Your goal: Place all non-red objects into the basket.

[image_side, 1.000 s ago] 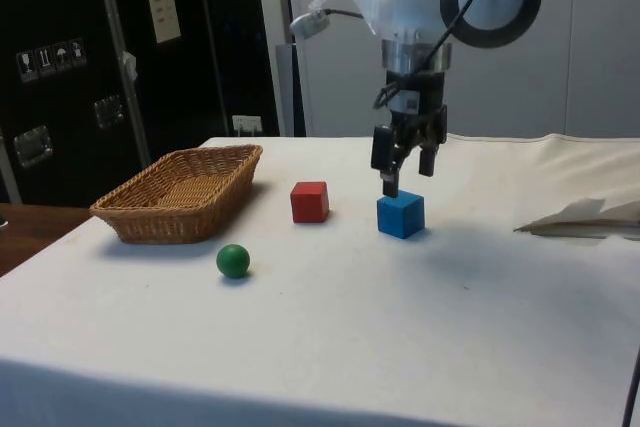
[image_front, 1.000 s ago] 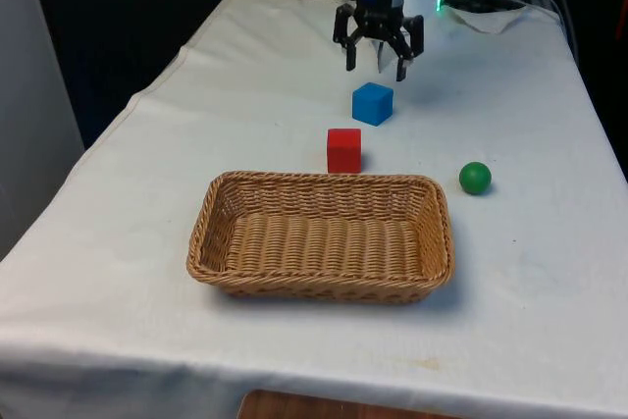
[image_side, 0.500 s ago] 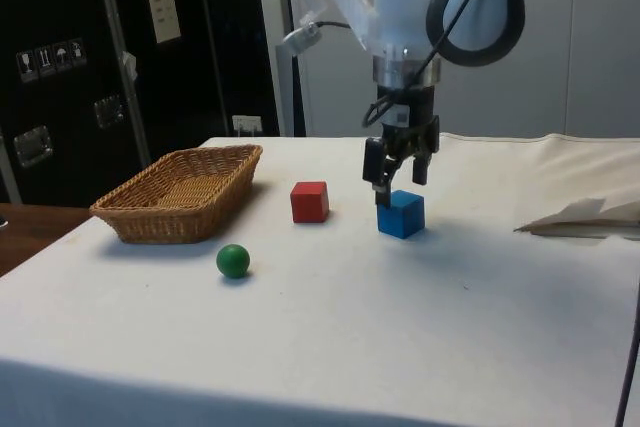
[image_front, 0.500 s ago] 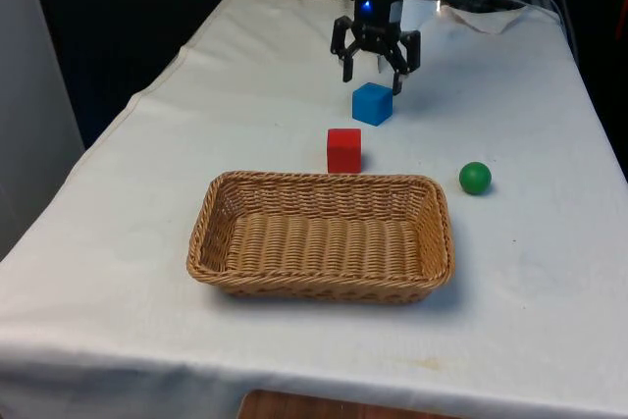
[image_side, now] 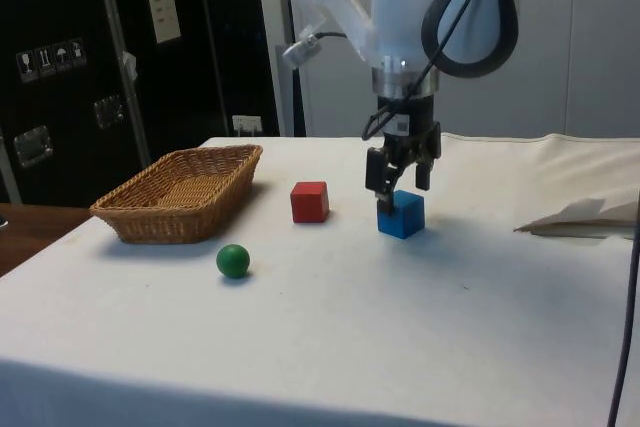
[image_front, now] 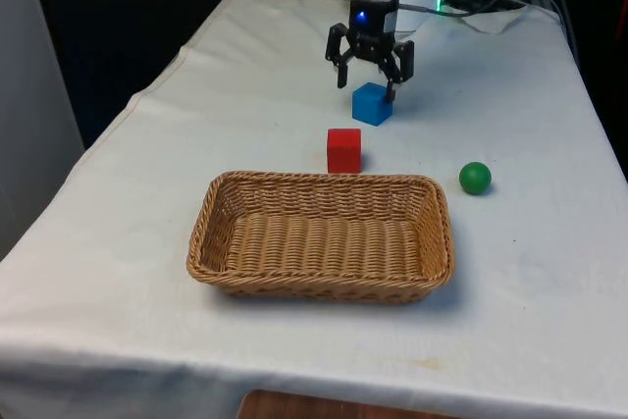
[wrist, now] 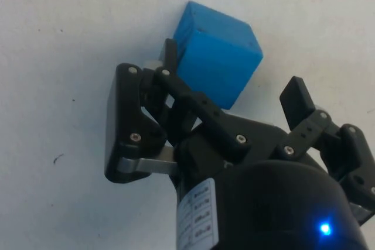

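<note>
The claw hangs low over the blue cube, its two fingers spread apart with a tip on either side of the cube's upper part. In the wrist view the claw straddles the cube: one finger lies against or just beside a cube face, the other stands off from the opposite face with white cloth showing between. The side view puts the claw right at the cube, fingertips at about the height of its top. Whether either finger touches the cube I cannot tell; it is not clamped, and the cube sits flat on the desk.

Nothing stands between claw and cube. The nearest other thing is the red cube, just beside the blue one on the side away from the desk's far end, and close to the basket's far rim. The basket lies in the middle of the desk, nearer its front edge, and holds nothing. The green ball rests apart from both cubes, toward the desk edge at the front view's right, level with the basket's far corner. In the side view the red cube sits between basket and blue cube, the ball nearest that camera.

Count: two cubes, one blue and one red; one ball; one basket. Both non-red things lie outside the basket.
</note>
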